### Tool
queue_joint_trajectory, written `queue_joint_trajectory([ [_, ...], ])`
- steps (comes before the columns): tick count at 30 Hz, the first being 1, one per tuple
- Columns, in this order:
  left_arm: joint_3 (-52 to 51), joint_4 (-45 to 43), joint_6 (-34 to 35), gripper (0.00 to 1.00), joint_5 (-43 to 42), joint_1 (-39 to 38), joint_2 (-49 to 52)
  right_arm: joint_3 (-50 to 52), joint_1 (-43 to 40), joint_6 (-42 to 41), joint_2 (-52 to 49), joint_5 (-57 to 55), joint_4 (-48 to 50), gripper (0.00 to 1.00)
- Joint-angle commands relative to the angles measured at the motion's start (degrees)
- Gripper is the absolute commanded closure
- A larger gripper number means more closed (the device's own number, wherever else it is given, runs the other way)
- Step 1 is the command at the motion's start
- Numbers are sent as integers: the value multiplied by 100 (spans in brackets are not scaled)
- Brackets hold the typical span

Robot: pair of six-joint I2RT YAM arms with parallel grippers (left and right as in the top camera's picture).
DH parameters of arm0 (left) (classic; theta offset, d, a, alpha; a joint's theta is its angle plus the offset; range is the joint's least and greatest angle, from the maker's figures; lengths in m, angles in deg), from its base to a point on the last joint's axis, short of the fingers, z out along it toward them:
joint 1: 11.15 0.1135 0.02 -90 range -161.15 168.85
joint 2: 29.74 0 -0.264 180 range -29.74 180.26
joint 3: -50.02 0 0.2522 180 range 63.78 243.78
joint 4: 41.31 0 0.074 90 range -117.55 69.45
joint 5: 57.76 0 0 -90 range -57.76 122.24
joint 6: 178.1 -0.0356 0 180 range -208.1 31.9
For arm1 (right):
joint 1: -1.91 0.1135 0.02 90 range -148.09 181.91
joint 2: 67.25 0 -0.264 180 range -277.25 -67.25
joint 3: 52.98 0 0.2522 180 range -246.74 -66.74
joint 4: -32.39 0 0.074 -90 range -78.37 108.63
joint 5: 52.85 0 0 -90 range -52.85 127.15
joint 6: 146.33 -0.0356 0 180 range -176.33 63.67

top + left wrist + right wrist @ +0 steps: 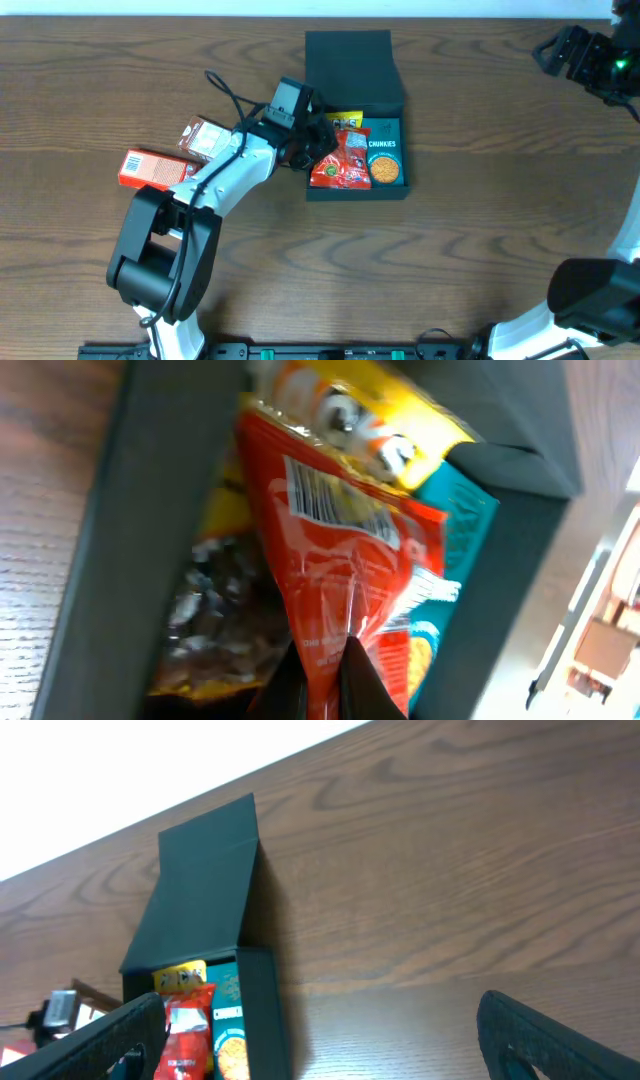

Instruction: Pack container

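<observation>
Left jaws, mostly cropped, clamp the red snack bag (335, 575) in the container (350, 62); right jaws stand wide apart.

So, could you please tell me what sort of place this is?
Probably a robot test bench: a brown wood-grain table, a white-and-black robot arm mounted at its edge, and a dark teal-black square cardboard box holding a red plastic snack pouch.
</observation>
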Motion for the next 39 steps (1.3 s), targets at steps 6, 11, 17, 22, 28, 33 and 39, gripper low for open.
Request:
queue_joint_trajectory([
  [6, -76, -105, 168, 84, 531, -2, -24, 9, 39, 79, 39, 184, 2, 1],
  [11, -37, -820, -118, 53, -146, 7, -48, 9, 39, 81, 39, 184, 2, 1],
  [17, 227, -1102, -638, 3, -424, 7, -313, 9, 66, 190, 39, 181, -50, 2],
  [22, 282, -813, -1294, 4, 413, 15, -966, 11, 227, 280, 39, 179, -118, 6],
  [28, 282, -361, -2286, 4, 1506, 15, -1849, 35, 765, 514, 35, 157, -199, 19],
  [33, 282, 367, -2820, 11, 2461, 396, -2527, 732, 1565, 658, -55, 323, 0, 98],
  [39, 282, 1154, -2968, 94, 2518, 1777, -2988, 1886, 2610, 1036, -439, 1604, 551, 98],
])
